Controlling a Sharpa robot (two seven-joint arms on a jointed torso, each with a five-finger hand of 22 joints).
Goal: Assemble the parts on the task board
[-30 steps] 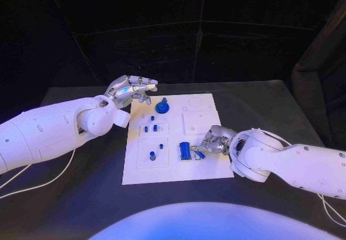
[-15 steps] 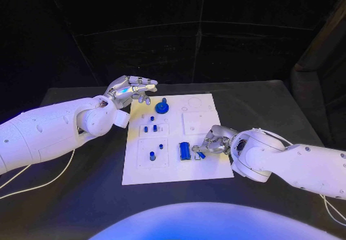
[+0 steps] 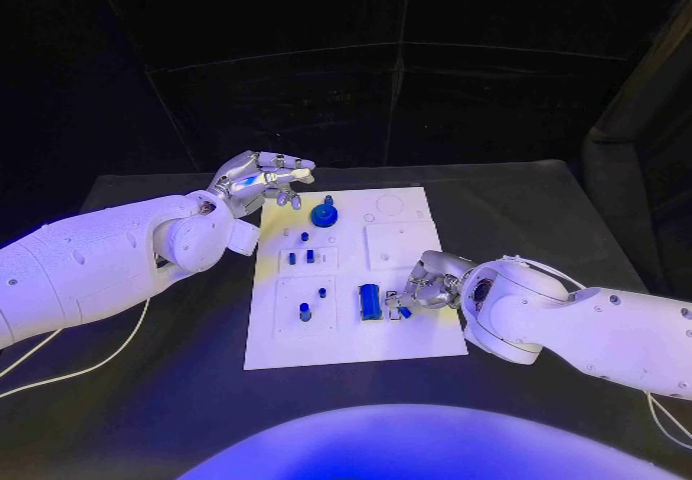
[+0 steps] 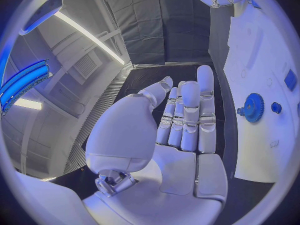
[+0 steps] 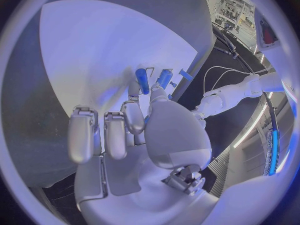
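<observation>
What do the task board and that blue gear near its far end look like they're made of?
Task board: likely rigid plastic or painted sheet, matte white, flat with shallow recessed squares and little glare. Blue gear: probably moulded or printed plastic, an even saturated blue with crisp teeth visible in the left wrist view; no metallic shine, but I can't be sure.

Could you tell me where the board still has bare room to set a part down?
The board is bare along its near edge, below the blue cylinder, and at the far right corner, right of the gear. It is crowded down the left column of small pegs, and around the right hand beside the cylinder. The left hand hovers off the far left corner.
</observation>
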